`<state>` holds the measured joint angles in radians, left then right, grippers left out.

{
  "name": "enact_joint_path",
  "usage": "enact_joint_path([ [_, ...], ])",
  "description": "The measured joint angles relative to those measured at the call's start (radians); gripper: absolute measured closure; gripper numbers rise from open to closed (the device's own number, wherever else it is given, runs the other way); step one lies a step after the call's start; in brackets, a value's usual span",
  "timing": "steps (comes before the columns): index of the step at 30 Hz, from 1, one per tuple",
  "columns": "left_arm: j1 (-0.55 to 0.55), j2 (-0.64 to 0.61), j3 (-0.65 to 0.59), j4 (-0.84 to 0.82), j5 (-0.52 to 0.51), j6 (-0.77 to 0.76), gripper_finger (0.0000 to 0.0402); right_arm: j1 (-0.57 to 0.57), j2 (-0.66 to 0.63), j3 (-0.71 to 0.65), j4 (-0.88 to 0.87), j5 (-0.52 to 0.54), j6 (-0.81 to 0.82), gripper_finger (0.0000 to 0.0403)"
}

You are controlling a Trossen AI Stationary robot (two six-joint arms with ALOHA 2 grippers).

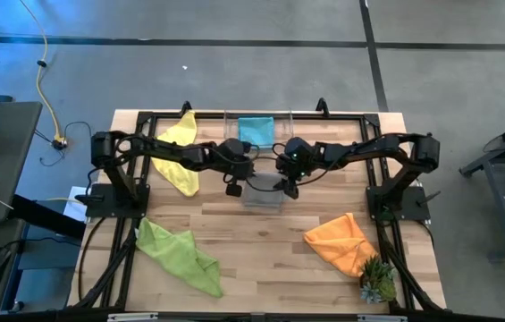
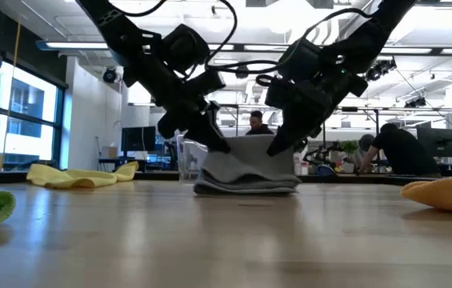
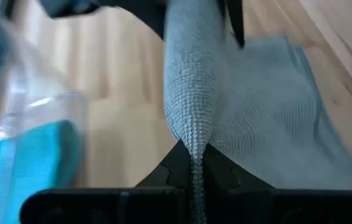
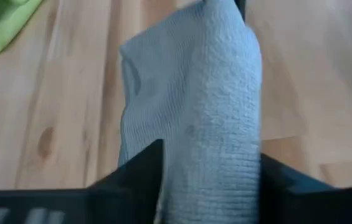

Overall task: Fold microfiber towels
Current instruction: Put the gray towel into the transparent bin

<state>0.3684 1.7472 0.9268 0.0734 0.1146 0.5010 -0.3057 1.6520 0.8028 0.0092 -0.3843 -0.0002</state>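
The grey towel [image 1: 262, 191] lies at the table's middle, its lower layers stacked on the wood [image 2: 246, 186] and its upper edge raised between both grippers. My left gripper [image 2: 219, 145] is shut on the raised edge's left end. My right gripper [image 2: 278, 147] is closing on its right end. The teal towel [image 1: 255, 130] lies in the clear bin at the far edge. The yellow towel [image 1: 179, 152] lies far left, the lime green towel [image 1: 180, 255] near left, and the orange towel [image 1: 341, 241] near right, all on the table. My left gripper pinches the left end of the grey towel's raised edge [image 3: 191, 163] between its two fingers, slanting down from the left. The cloth stands up as a narrow ridge between the grippers, and its lower part rests on the table. My right gripper has the right end of the raised edge [image 4: 210, 177] between its two open fingers, slanting down from the right. A broad band of cloth, more than one layer it seems, runs out between the fingers. The rest lies on the table below.
The clear plastic bin [image 1: 283, 125] stands at the far edge just behind the grippers. A small green spiky plant [image 1: 377, 282] stands at the near right corner. Bare wood lies at the near middle [image 1: 261, 250]. People show in the room beyond the table.
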Motion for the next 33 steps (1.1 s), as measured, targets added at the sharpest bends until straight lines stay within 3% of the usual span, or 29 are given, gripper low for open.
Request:
enact_joint_path([
  [6, 0.067, -0.061, 0.001, -0.032, -0.004, -0.017, 0.0396, -0.048, -0.001, 0.000, 0.057, -0.002, 0.003, 0.0389],
  [14, 0.210, -0.167, 0.012, -0.049, -0.006, -0.075, 0.0396, -0.162, -0.001, 0.140, 0.048, -0.065, 0.023, 0.0398],
  [22, 0.391, -0.141, 0.131, -0.048, 0.101, -0.176, 0.0396, -0.324, 0.003, 0.399, -0.177, -0.097, 0.011, 0.0400],
  [27, 0.454, -0.115, 0.186, -0.051, 0.166, -0.214, 0.0397, -0.391, 0.084, 0.518, -0.275, -0.195, 0.030, 0.0401],
  [33, 0.479, -0.053, 0.187, -0.063, 0.175, -0.253, 0.0397, -0.408, 0.212, 0.608, -0.332, -0.252, 0.045, 0.0402],
])
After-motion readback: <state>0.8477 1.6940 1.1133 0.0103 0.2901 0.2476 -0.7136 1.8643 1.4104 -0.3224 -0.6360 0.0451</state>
